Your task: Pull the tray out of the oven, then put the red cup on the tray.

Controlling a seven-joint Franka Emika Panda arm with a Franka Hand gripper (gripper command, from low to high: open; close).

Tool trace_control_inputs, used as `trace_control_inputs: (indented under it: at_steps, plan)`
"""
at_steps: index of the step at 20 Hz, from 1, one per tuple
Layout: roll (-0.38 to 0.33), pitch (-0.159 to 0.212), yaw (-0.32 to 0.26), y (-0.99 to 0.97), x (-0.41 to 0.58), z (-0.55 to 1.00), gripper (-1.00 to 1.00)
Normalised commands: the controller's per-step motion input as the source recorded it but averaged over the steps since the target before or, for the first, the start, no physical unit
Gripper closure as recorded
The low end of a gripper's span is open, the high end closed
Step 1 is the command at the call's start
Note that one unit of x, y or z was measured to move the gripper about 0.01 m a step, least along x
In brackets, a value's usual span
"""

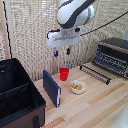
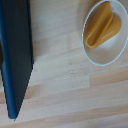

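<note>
The red cup [image 1: 64, 73] stands upright on the wooden table, near the back wall. High above it hangs my gripper [image 1: 61, 52], open, its blue-tipped fingers [image 1: 55, 53] spread with nothing between them. At the exterior view's right sits the oven [image 1: 116, 46] with its door [image 1: 95, 73] dropped down and the bar handle toward the table's middle. The tray [image 1: 107, 63] shows as a dark ridged surface in the oven's mouth. The wrist view shows neither the cup, the oven nor my fingers.
A pale bowl with yellow food [image 1: 77, 87] [image 2: 103, 31] sits just in front of the cup. A dark blue flat board [image 1: 51, 88] [image 2: 15, 55] stands on edge beside it. A big black open case [image 1: 17, 95] fills the exterior view's left.
</note>
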Motion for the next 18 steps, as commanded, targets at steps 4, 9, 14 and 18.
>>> trace_control_inputs:
  at_steps: [4,9,14,18]
  plan:
    - [-0.324,-0.007,0.096,0.20,0.018,-0.04,-1.00]
    - [-0.375,-0.022,0.131,0.00,0.021,0.00,-1.00]
    - [-0.375,-0.021,0.134,0.00,0.001,0.00,-1.00]
    - [-0.366,-0.047,0.144,-0.03,0.001,0.00,-1.00]
